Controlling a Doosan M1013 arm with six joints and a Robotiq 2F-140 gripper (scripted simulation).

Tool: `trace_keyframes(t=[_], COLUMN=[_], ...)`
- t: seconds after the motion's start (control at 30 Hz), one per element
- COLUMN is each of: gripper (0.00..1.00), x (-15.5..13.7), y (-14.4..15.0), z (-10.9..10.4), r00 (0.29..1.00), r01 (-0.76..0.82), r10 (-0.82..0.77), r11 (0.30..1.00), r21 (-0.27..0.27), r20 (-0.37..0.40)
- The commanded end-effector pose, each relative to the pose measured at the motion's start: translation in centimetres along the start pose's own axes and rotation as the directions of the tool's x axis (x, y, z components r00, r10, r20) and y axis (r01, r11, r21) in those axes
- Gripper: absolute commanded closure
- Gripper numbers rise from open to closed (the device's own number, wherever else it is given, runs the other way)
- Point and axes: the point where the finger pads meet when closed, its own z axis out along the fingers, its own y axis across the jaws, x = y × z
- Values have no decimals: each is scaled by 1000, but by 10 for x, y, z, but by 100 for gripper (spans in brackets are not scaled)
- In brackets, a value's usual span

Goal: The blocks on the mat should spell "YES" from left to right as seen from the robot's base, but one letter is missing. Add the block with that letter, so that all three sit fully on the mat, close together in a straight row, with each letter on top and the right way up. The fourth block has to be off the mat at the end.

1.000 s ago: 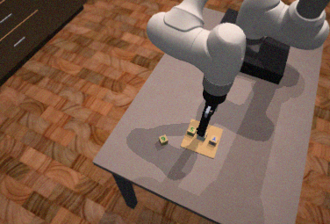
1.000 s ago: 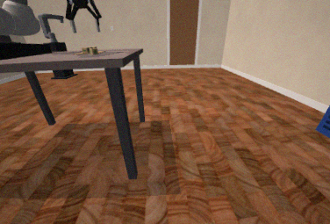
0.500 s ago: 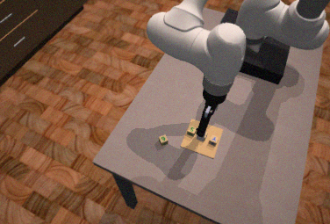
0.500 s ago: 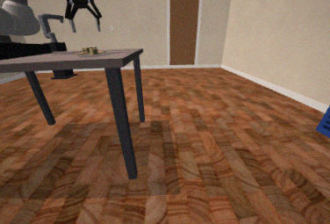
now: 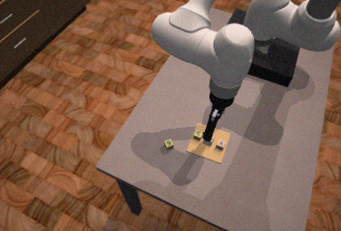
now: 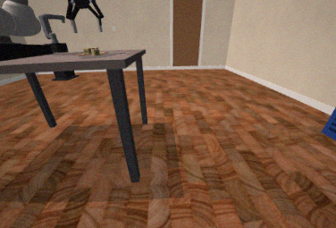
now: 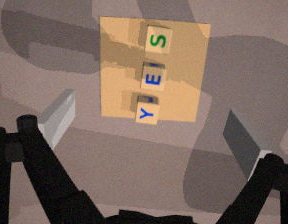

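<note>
An orange mat [image 7: 118, 63] [image 5: 199, 150] lies on the grey table [image 5: 272, 166] [image 6: 67, 59]. In the wrist view three blocks sit on it in a straight, close row: a green S block [image 7: 157, 40] [image 5: 198, 134], a blue E block [image 7: 152, 78] and a blue Y block [image 7: 147, 113] [image 5: 220, 144]. In the top view the arm hides the E block. A fourth block with a green letter [image 5: 169, 144] lies on the table off the mat. My gripper [image 7: 151, 112] [image 6: 88, 29] [image 5: 209, 134] is open and empty, well above the row.
The arm's dark base [image 5: 277, 62] stands at the table's far end. A dark cabinet [image 5: 27, 12] stands on the wood floor beyond the table. A door [image 6: 187, 29] is in the far wall.
</note>
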Motion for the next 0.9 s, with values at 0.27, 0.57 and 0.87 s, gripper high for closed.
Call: trace_keyframes(t=[0.27,0.57,0.87], gripper=[0,0,0], x=[3,3,3], y=[-1,-1,-1], z=[-3,-4,-28], r00=[1000,1000,1000], r01=[-5,-5,-5], r10=[5,5,5], r11=[1000,1000,1000], r21=[2,2,2], r20=[-3,-3,-3])
